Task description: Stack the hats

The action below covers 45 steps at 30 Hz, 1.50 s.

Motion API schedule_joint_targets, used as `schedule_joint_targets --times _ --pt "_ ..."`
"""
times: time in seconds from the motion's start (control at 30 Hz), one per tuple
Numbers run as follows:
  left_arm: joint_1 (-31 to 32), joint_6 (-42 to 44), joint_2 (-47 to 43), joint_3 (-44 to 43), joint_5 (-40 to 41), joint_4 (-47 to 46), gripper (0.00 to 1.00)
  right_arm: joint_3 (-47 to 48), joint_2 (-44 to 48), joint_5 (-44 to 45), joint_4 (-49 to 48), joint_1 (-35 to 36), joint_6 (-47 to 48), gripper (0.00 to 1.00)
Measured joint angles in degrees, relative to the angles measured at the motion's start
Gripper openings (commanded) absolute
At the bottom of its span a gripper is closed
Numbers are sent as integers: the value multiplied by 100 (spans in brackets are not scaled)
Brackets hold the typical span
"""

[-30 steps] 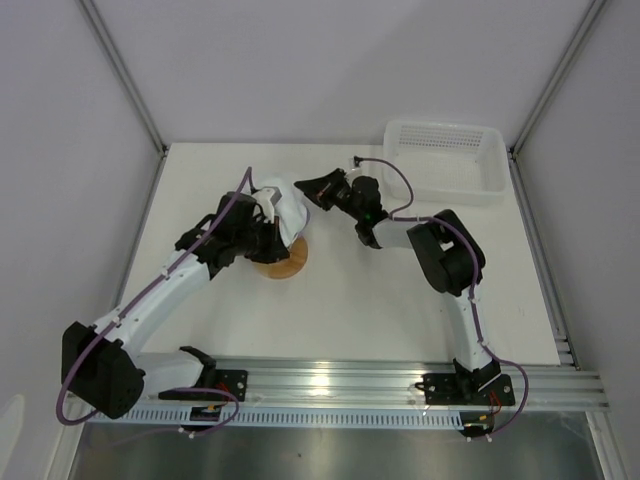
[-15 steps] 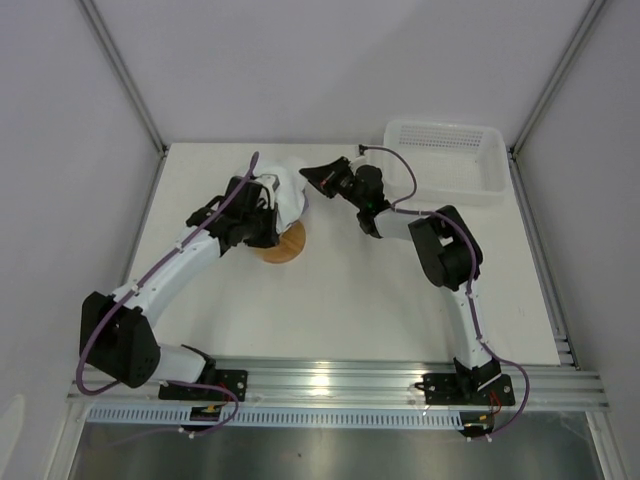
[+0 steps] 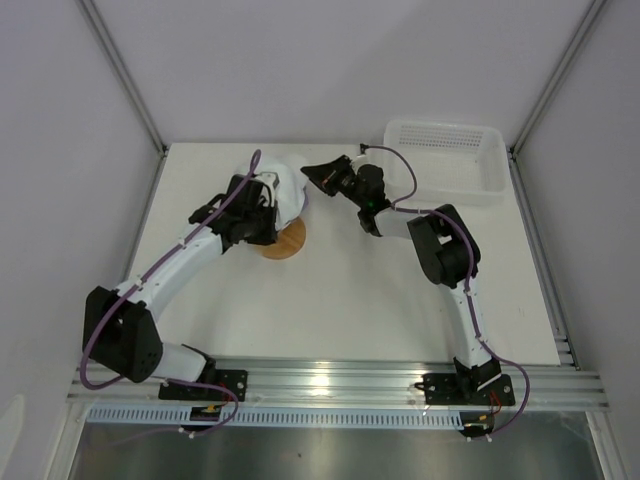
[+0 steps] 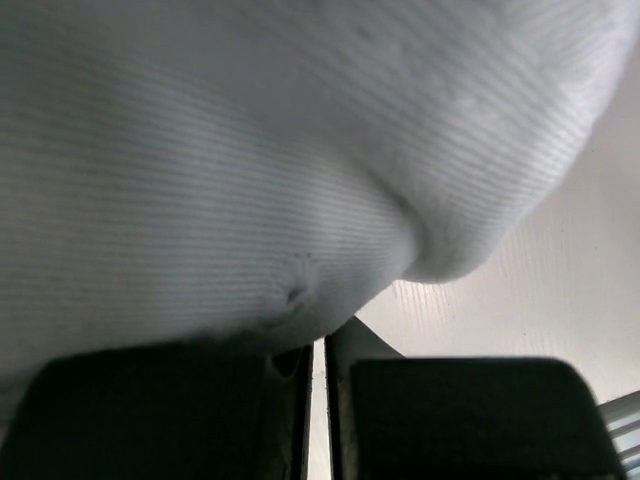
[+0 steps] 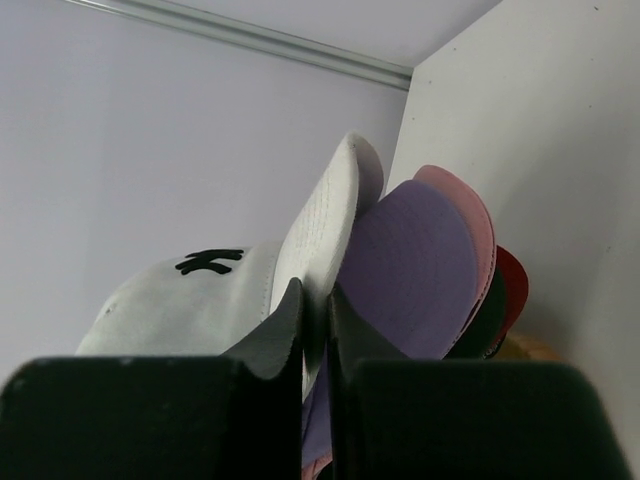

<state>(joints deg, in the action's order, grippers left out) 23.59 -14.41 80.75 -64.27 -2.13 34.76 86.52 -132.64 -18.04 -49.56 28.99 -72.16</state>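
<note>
The white hat [image 5: 190, 295] has a small black logo (up close its cloth shows tiny lines). At its 3 o'clock peek brims of the lavender hat [image 5: 405, 270], pink hat [image 5: 478, 225], black hat [image 5: 484, 325] and red hat [image 5: 514, 285]. The stand [image 3: 290, 243] is light brown wood. The basket [image 3: 442, 126] is white mesh. The surface [image 3: 350, 300] is white. The left pincer [image 4: 320, 345] and right pincer [image 5: 315, 300] are black.

Top camera: fixed high behind my bases, looking down over the whole table [image 3: 350, 300]. Left wrist camera: pressed against the white cap [image 4: 250, 150] [image 5: 190, 290] [image 3: 287, 190]. Right wrist camera: close, looking along that cap's brim. Shared: white cap.
</note>
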Motion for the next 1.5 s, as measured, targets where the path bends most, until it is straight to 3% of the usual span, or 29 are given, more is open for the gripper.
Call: schedule_joint_targets --times 0.1,0.2,0.33,0.53,0.57,0.6,0.63,0.9,1.13,1.3,1.5 --pt "-9 22 -125 48 0 9 17 0 11 -42 131 -2 151 29" --pt "-81 44 -286 48 4 184 36 -7 57 -68 568 -4 562 55" --pt "-129 101 -575 7 -35 466 57 -11 175 -107 1445 -37 1207 69" --pt "-120 144 -1239 -52 -472 986 70 -42 918 -87 2911 -181 2151 87" --pt "-116 146 -1333 -76 -542 1099 83 -42 1097 -94 3152 -212 2310 91" --pt "-109 170 -1453 -116 -614 1213 88 -39 1294 -105 3377 -245 2461 99" --pt "-105 181 -1572 -166 -695 1307 99 -33 1497 -129 3571 -295 2590 99" --pt "-101 184 -2743 -1071 -822 1692 99 -4 3158 -107 4988 -901 3580 99" --pt "-127 -254 -3875 -925 374 1228 99 -964 5233 426 5742 -1069 4323 99" --pt "-411 -627 -3567 -761 811 1021 100 -1751 7066 1047 6251 -1049 4736 100" --pt "-568 -754 -3300 -245 787 839 99 -2479 8358 1899 6767 -1051 5021 99"
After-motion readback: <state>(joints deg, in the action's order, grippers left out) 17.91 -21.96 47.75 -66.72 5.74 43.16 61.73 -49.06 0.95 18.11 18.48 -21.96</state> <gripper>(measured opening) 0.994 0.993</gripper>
